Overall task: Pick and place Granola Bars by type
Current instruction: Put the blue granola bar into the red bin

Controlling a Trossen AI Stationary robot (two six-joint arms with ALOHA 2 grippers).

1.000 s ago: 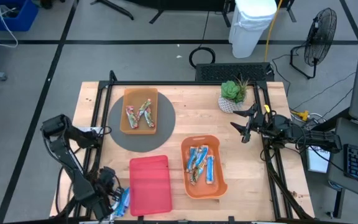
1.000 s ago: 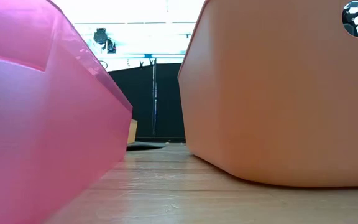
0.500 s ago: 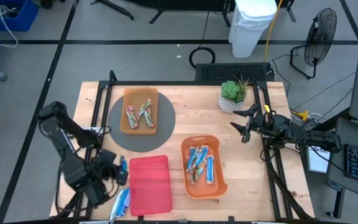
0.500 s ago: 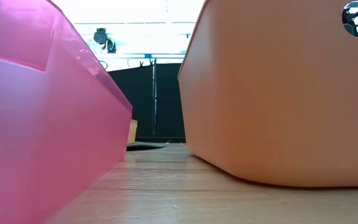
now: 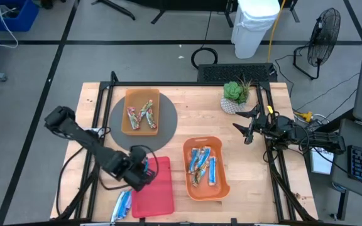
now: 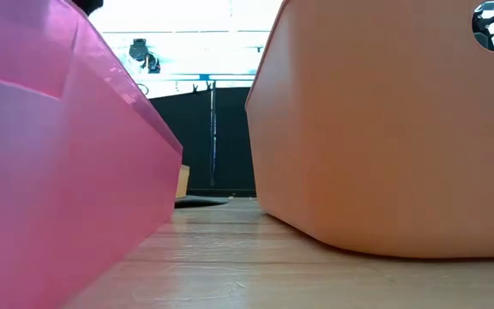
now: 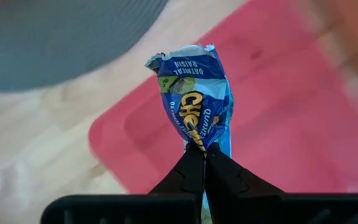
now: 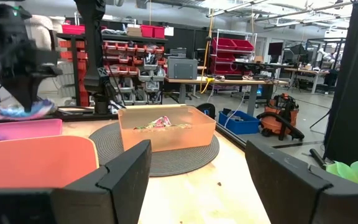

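My left gripper (image 5: 142, 171) is shut on a blue-wrapped granola bar (image 7: 197, 99) above the far left part of the red tray (image 5: 159, 191). More blue bars (image 5: 121, 204) lie on the table by the near edge, left of that tray. Several blue bars (image 5: 203, 164) lie in the near orange tray (image 5: 222, 188). Red-brown bars (image 5: 141, 115) lie in the far orange tray (image 5: 129, 129), which stands on a round grey mat (image 5: 115, 135). My right gripper (image 5: 247, 130) waits open near the right edge, beside the potted plant (image 5: 236, 95). My left gripper pinches the blue bar between its two fingertips (image 7: 194, 155) at one end of the wrapper (image 7: 197, 140), coming from above. The bar is lifted clear and hangs below the fingers, over the red tray (image 7: 278, 124).
In the low view the red tray's wall (image 6: 58, 172) and the orange tray's wall (image 6: 384, 129) fill the sides, with a strip of bare wood (image 6: 221, 257) between them. Bare tabletop (image 5: 197, 119) lies between the far tray and the plant. Metal rails (image 5: 96, 119) run along both table sides.
My left gripper has risen from the pile of blue bars at the table's near left corner with one blue bar in its fingers. It has swung toward the far edge and then right, and the bar is now lifted clear over the red tray.
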